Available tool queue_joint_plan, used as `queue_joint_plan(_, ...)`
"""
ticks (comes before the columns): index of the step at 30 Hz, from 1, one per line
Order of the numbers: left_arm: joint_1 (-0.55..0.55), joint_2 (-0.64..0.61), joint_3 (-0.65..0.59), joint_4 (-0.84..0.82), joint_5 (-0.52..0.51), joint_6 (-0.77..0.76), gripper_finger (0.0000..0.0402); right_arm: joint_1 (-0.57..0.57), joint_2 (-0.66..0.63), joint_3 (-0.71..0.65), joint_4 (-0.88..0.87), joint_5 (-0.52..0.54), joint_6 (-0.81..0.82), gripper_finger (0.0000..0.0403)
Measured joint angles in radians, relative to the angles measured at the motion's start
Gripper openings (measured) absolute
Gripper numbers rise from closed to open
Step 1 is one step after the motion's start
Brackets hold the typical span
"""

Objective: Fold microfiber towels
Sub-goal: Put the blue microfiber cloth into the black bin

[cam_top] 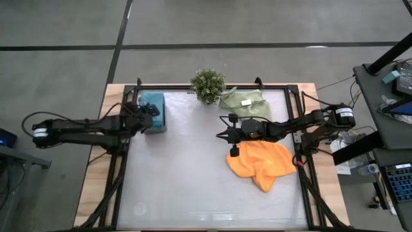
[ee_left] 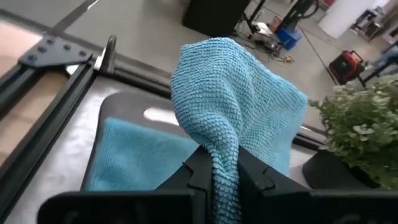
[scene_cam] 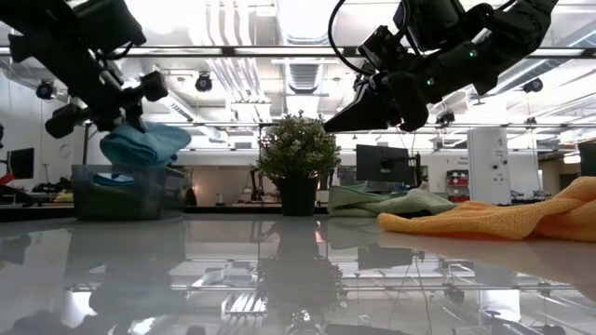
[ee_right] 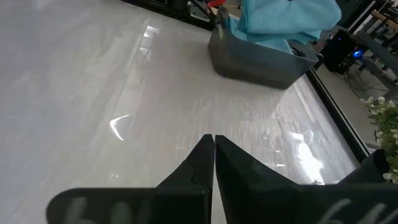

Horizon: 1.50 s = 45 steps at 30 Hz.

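High view: left end effector (cam_top: pixel 152 116) is clamped on a teal towel (ee_left: pixel 236 118), hanging it just above the grey tray (cam_top: pixel 154 127), where a second teal towel (ee_left: pixel 140 155) lies directly below it. Right end effector (cam_top: pixel 222 136), fingers pressed together and holding nothing, hovers over bare table (cam_top: pixel 187 174); the orange towel (cam_top: pixel 261 162) lies crumpled just beside it, the sage towels (cam_top: pixel 244 103) and plant (cam_top: pixel 208 84) beyond.

You have two teal-blue towels (ee_left: pixel 236 118) (ee_left: pixel 140 155), one orange towel (cam_top: pixel 261 164), one sage-green towel heap (cam_top: pixel 244 103) whose count you cannot tell, one potted plant (cam_top: pixel 208 85), one grey tray (ee_right: pixel 255 59), and two grippers (cam_top: pixel 143 116) (cam_top: pixel 225 134).
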Motion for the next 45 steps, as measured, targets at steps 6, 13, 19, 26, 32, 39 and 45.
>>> queue_joint_plan(6,0.006,0.044,-0.024,0.009,0.001,-0.034,0.0018,0.000,0.000,0.000,0.000,0.000,0.003,0.0009)
queue_joint_plan(13,0.014,0.095,-0.024,0.035,0.004,-0.035,0.0035,0.000,0.000,0.000,0.000,0.000,0.001,0.0009)
queue_joint_plan(19,0.018,0.117,-0.024,0.034,0.009,-0.035,0.0106,0.000,0.000,0.000,-0.001,0.000,0.001,0.0009)
queue_joint_plan(26,0.018,0.089,-0.024,0.024,0.010,0.070,0.0169,0.000,0.000,0.000,-0.001,0.000,0.001,0.0009)
queue_joint_plan(32,0.030,0.043,-0.024,0.016,0.020,0.171,0.0180,0.000,0.000,0.000,-0.001,0.000,0.001,0.0009)
queue_joint_plan(39,0.058,-0.008,0.017,-0.016,0.023,0.336,0.0180,0.000,0.000,0.000,-0.001,0.000,0.001,0.0009)
queue_joint_plan(45,0.105,-0.020,0.087,-0.021,0.046,0.512,0.0180,0.000,0.000,0.000,-0.001,0.000,0.000,0.0009)
